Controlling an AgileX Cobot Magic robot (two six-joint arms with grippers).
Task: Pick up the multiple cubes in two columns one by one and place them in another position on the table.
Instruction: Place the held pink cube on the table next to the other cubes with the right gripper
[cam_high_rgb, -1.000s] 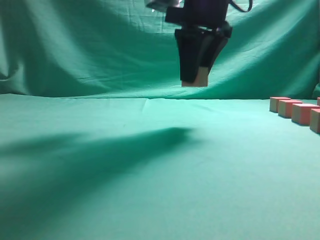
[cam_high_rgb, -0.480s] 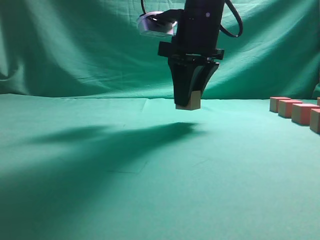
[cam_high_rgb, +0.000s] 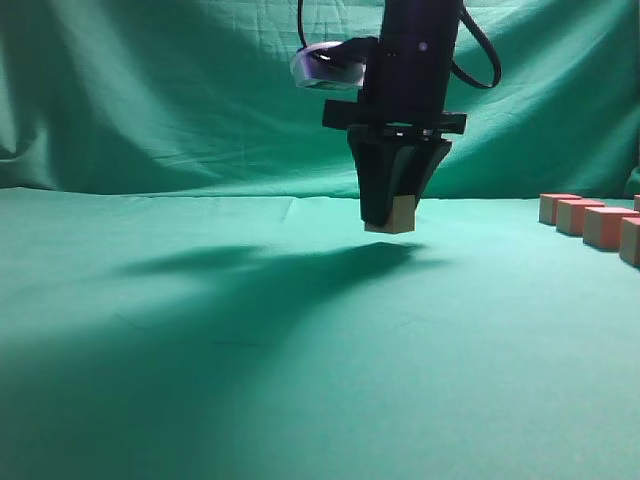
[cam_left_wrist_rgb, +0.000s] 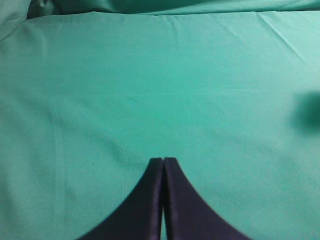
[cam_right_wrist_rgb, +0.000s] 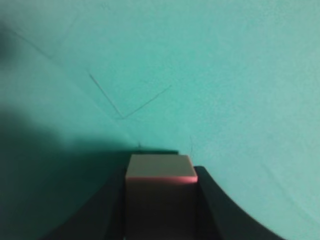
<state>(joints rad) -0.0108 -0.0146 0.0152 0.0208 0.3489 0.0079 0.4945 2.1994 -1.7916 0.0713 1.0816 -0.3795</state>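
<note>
A cube (cam_high_rgb: 392, 213) is held clamped in the right gripper (cam_high_rgb: 391, 222) above the table (cam_high_rgb: 200, 380), well apart from the cubes (cam_high_rgb: 588, 220) at the right edge; it is best lowered level until seated, then released. The cube's pink edge and faint creases, perhaps a marked corner, are shown only in the right wrist view, while the left gripper (cam_left_wrist_rgb: 163, 161) is shown only in the left wrist view, jaws pressed together on nothing.

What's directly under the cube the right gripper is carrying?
Only bare table cloth and the arm's shadow lie under the held cube, which hangs clear in the right gripper. Its underside isn't visible.
</note>
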